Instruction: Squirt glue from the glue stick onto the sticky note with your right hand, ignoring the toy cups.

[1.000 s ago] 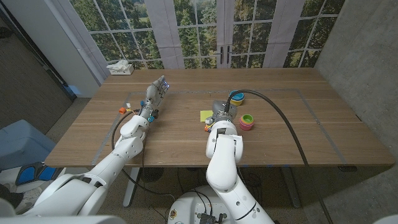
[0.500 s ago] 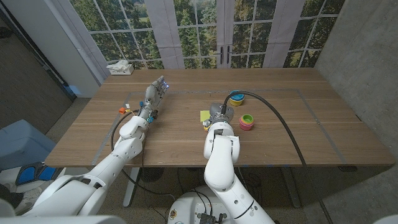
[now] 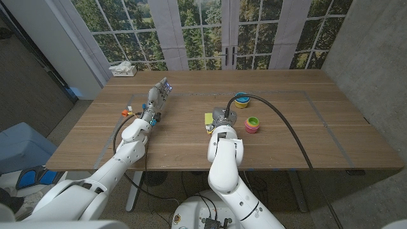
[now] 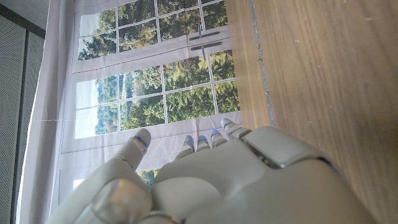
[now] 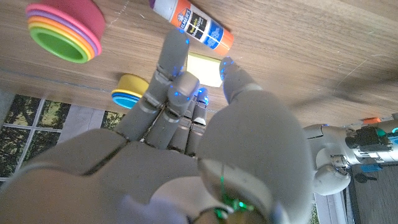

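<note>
A wide wooden surface (image 3: 286, 137) spreads out with bare wood on every side of both hands; its far edge meets tall windows (image 3: 203, 32). The right hand (image 3: 220, 121) hovers low near the middle, fingers (image 5: 168, 68) curled and nearly closed, gripping nothing. Just beyond its fingertips lies the glue stick (image 5: 191, 25), flat on its side, white and blue with an orange end, not touched. Beside the thumb tip sits the yellow sticky note (image 3: 208, 117), mostly hidden by the hand. A stack of rainbow toy cups (image 3: 252, 124) stands to the hand's right, and a yellow and blue cup (image 3: 241, 100) farther ahead. The left hand (image 3: 158, 98) waits well off to the left, fingers straight, holding nothing.
</note>
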Robot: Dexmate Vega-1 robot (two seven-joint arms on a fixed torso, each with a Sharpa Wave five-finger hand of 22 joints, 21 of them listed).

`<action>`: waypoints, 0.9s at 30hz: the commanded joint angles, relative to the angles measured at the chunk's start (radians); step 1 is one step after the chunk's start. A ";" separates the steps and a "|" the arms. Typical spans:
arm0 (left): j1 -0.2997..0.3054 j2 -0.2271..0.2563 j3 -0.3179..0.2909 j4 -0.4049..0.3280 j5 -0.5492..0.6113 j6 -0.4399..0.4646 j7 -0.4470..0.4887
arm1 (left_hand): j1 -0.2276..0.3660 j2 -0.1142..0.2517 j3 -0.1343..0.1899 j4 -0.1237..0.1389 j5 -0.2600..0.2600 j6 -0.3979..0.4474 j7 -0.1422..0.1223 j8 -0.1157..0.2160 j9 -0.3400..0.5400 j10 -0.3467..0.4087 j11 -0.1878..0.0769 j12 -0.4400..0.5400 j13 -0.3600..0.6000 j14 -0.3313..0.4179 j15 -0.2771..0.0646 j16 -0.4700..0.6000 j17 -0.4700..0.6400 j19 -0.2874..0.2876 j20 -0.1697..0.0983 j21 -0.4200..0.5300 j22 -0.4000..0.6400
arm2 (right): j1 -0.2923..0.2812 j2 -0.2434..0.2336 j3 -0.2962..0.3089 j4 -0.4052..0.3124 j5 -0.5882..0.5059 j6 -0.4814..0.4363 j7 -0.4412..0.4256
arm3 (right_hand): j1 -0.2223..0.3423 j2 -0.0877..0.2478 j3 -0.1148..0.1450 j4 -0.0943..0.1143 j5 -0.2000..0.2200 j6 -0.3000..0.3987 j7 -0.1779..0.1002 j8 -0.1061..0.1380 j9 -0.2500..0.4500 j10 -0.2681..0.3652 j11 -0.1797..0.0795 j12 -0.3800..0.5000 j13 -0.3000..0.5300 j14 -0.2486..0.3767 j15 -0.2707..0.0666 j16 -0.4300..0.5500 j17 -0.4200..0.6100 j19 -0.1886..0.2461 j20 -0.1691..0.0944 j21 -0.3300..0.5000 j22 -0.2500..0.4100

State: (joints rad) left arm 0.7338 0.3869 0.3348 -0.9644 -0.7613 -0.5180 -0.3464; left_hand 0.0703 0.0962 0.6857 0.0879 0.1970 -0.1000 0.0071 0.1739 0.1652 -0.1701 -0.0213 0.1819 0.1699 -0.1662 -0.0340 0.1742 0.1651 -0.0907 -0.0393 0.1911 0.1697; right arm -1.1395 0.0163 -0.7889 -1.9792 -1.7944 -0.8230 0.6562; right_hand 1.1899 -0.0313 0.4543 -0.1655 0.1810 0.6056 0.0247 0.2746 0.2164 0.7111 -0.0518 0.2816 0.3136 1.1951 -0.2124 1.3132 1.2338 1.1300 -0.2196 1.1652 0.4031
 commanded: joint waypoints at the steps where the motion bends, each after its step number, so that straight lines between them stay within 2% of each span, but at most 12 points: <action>1: -0.018 -0.007 0.002 0.029 -0.002 -0.004 -0.023 | 0.001 0.084 -0.004 0.001 0.007 0.000 0.000 0.004 0.004 -0.011 0.000 0.008 0.005 -0.050 -0.010 0.002 0.002 -0.011 -0.074 0.000 0.002 | 0.056 -0.022 -0.028 0.053 0.040 -0.021 0.013 | 0.014 0.001 0.000 -0.007 -0.001 0.011 0.001 0.005 0.004 -0.003 0.005 -0.001 0.007 -0.005 -0.004 0.008 0.003 -0.006 0.001 0.006 -0.003; 9: -0.029 -0.009 0.002 0.045 -0.001 -0.001 -0.028 | 0.001 0.084 -0.005 0.000 0.007 0.000 -0.001 0.004 0.004 -0.011 0.002 0.008 0.005 -0.050 -0.010 0.002 0.002 -0.011 -0.074 0.000 0.002 | 0.083 -0.026 -0.044 0.101 0.064 -0.056 -0.015 | 0.029 0.000 0.001 -0.009 -0.002 0.010 0.002 0.004 0.005 -0.004 0.008 -0.003 0.012 -0.009 -0.004 0.012 0.001 -0.012 0.000 0.008 -0.010; 16: -0.046 -0.017 0.003 0.075 -0.003 -0.002 -0.043 | 0.000 0.083 -0.005 0.000 0.007 0.000 -0.002 0.004 0.004 -0.011 0.001 0.008 0.005 -0.050 -0.011 0.002 0.002 -0.011 -0.075 0.000 0.002 | 0.096 -0.031 -0.060 0.128 0.096 -0.096 -0.057 | 0.022 -0.016 -0.013 -0.001 -0.004 0.018 -0.001 0.006 0.007 0.009 0.002 0.001 0.019 -0.016 -0.004 0.015 0.000 -0.014 0.003 0.015 -0.019; 18: -0.051 -0.019 0.004 0.081 -0.004 -0.001 -0.048 | 0.000 0.083 -0.005 0.000 0.007 0.000 -0.001 0.004 0.004 -0.010 0.001 0.008 0.005 -0.050 -0.011 0.002 0.002 -0.011 -0.075 0.000 0.002 | 0.097 -0.028 -0.066 0.141 0.106 -0.116 -0.090 | 0.020 -0.019 -0.017 0.001 -0.003 0.018 -0.003 0.007 0.008 0.009 -0.001 0.000 0.021 -0.017 -0.004 0.016 0.000 -0.015 0.003 0.016 -0.021; 19: -0.052 -0.019 0.004 0.083 -0.002 -0.001 -0.048 | 0.000 0.083 -0.005 0.000 0.007 0.000 -0.001 0.004 0.004 -0.010 0.001 0.008 0.005 -0.050 -0.010 0.002 0.002 -0.011 -0.075 0.000 0.002 | 0.102 -0.028 -0.068 0.145 0.103 -0.122 -0.079 | 0.020 -0.021 -0.018 0.002 -0.003 0.018 -0.003 0.007 0.009 0.009 -0.001 0.000 0.022 -0.018 -0.004 0.016 0.000 -0.015 0.003 0.016 -0.022; 20: -0.054 -0.019 0.004 0.086 -0.002 -0.001 -0.049 | 0.000 0.083 -0.005 0.000 0.007 0.000 -0.001 0.004 0.004 -0.010 0.001 0.008 0.005 -0.050 -0.010 0.002 0.002 -0.011 -0.075 0.000 0.002 | 0.100 -0.006 -0.068 0.168 0.100 -0.157 -0.109 | 0.019 -0.025 -0.021 0.003 -0.002 0.019 -0.005 0.008 0.010 0.013 -0.005 0.001 0.024 -0.019 -0.004 0.017 0.000 -0.015 0.003 0.019 -0.023; 21: -0.056 -0.020 0.004 0.090 -0.001 -0.003 -0.051 | 0.000 0.083 -0.005 0.000 0.007 0.000 -0.001 0.004 0.004 -0.010 0.001 0.008 0.005 -0.050 -0.010 0.002 0.002 -0.011 -0.075 0.000 0.002 | 0.109 -0.022 -0.088 0.194 0.066 -0.158 -0.144 | 0.019 -0.028 -0.024 0.004 -0.001 0.022 -0.007 0.010 0.012 0.019 -0.009 0.003 0.026 -0.021 -0.004 0.018 0.000 -0.014 0.003 0.025 -0.020; 22: -0.057 -0.022 0.004 0.092 -0.002 -0.004 -0.051 | 0.000 0.083 -0.005 0.000 0.007 0.000 -0.002 0.004 0.004 -0.011 0.001 0.008 0.005 -0.050 -0.010 0.002 0.002 -0.011 -0.075 0.000 0.002 | 0.117 -0.030 -0.095 0.205 0.040 -0.153 -0.114 | 0.019 -0.029 -0.026 0.004 0.000 0.023 -0.007 0.011 0.013 0.021 -0.008 0.003 0.027 -0.021 -0.004 0.019 0.000 -0.015 0.003 0.026 -0.020; 27: -0.061 -0.022 0.003 0.097 -0.001 -0.003 -0.054 | 0.000 0.083 -0.005 0.000 0.007 0.000 -0.001 0.004 0.004 -0.011 0.000 0.008 0.005 -0.050 -0.010 0.002 0.002 -0.012 -0.075 0.000 0.002 | 0.121 -0.038 -0.097 0.207 0.079 -0.155 -0.141 | 0.022 -0.035 -0.035 0.008 0.004 0.035 -0.014 0.019 0.020 0.033 -0.012 0.006 0.037 -0.021 -0.004 0.027 0.001 -0.016 0.002 0.038 -0.024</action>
State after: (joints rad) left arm 0.6887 0.3707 0.3374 -0.8921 -0.7629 -0.5195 -0.3890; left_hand 0.0703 0.0962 0.6830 0.0905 0.1970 -0.1000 0.0071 0.1739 0.1652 -0.1701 -0.0213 0.1819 0.1699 -0.1662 -0.0340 0.1742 0.1651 -0.0962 -0.0339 0.1911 0.1697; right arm -1.0425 -0.0092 -0.8574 -1.8309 -1.7188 -0.9319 0.5821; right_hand 1.2146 -0.0697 0.4222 -0.1586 0.1774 0.6290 0.0120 0.2841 0.2304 0.7364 -0.0624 0.2816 0.3456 1.1750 -0.2143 1.3319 1.2312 1.1231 -0.2126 1.1921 0.3802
